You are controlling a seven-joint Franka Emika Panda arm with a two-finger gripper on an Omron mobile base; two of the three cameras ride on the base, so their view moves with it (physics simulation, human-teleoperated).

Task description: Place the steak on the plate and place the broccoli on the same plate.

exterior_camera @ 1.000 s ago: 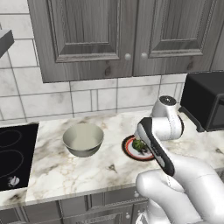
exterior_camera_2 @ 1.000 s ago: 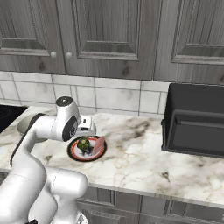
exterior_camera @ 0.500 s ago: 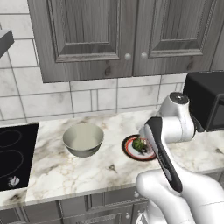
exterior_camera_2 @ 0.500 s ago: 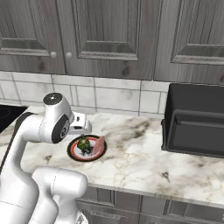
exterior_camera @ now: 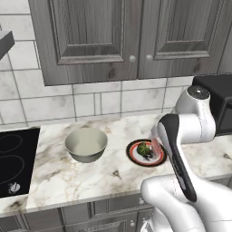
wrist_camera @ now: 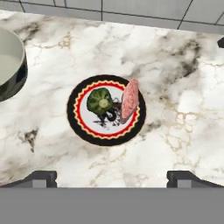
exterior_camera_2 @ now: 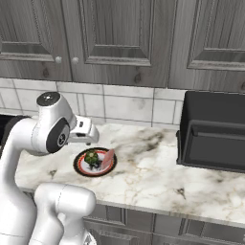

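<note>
The pincer (wrist_camera: 112,178), spread wide and holding nothing above the marble surface (wrist_camera: 183,109), leaves the green bumpy broccoli (wrist_camera: 100,100) on the red-and-black-rimmed round plate (wrist_camera: 83,129), but the pinkish-red flat steak (wrist_camera: 130,99) leans tilted at the rim and might slide off.

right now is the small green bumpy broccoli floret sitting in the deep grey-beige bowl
No, the broccoli lies on the red-and-black rimmed plate beside the steak, apart from the bowl.

The bowl (wrist_camera: 9,68) — cut off by the frame's left edge — shows only partly.
</note>
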